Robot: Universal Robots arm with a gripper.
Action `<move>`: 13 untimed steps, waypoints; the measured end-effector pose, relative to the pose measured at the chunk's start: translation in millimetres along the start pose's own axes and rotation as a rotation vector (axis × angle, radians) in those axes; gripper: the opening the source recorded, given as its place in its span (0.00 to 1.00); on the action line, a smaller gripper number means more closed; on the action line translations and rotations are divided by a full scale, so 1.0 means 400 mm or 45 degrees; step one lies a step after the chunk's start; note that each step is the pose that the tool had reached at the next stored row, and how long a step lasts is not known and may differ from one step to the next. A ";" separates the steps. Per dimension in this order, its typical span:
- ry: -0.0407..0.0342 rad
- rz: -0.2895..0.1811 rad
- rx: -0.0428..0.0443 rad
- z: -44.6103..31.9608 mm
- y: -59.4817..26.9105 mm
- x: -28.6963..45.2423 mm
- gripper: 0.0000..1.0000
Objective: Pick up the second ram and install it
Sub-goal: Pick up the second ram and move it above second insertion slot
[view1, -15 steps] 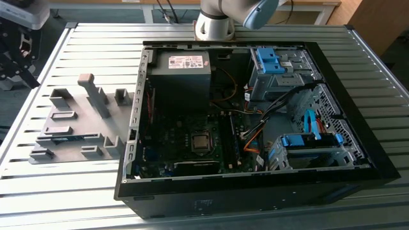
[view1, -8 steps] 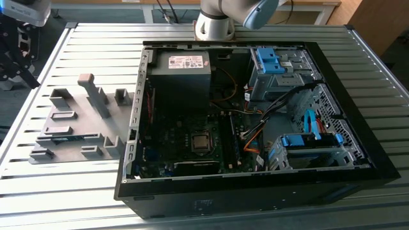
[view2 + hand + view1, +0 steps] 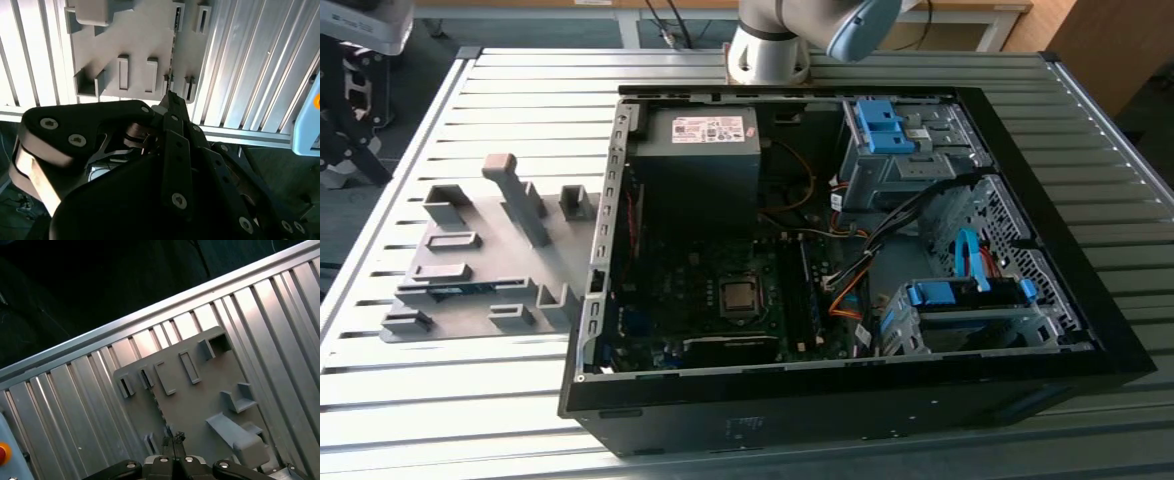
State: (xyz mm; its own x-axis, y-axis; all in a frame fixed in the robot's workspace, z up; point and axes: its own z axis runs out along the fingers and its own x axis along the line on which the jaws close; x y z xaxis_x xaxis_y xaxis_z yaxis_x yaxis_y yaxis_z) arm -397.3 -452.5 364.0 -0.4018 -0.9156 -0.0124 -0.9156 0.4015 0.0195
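**A:** Though slim and half hidden, found in the exterior view: second ram (image 3: 454, 290), a blue-green strip seated in a slot of the grey holder plate (image 3: 487, 262), toward the plate's edge farthest from the arm's base (image 3: 767, 55).

**B:** Touched by anything?

**A:** Only by its slot. Well apart from the gripper.

**B:** And the plate?

**A:** Flat on the slatted metal table (image 3: 454, 425), near the table's edge on the exterior view's left, just beside the open computer case (image 3: 854, 405).

**B:** Gripper?

**A:** In both wrist views, gripper (image 3: 174, 436) (image 3: 170, 97) hanging above the plate's edge. Jaws pressed together, nothing caught between them.
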 end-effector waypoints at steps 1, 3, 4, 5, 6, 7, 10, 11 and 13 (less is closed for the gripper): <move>0.0005 -0.023 0.000 0.001 0.000 0.000 0.11; 0.0013 -0.071 -0.001 0.002 0.000 0.000 0.11; 0.0017 -0.094 -0.001 0.003 0.000 0.000 0.11; 0.0021 -0.116 -0.001 0.003 0.000 0.000 0.11; 0.0026 -0.139 -0.002 0.004 0.000 0.000 0.11; 0.0031 -0.162 -0.002 0.004 0.000 0.000 0.11; 0.0037 -0.206 -0.002 0.006 0.003 0.000 0.11; 0.0037 -0.211 -0.002 0.007 0.005 -0.001 0.11; 0.0040 -0.220 -0.003 0.008 0.010 -0.003 0.17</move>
State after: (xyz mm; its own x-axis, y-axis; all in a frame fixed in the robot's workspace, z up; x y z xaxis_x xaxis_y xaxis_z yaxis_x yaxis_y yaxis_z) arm -400.3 -449.6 360.8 -0.2383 -0.9711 -0.0126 -0.9711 0.2380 0.0194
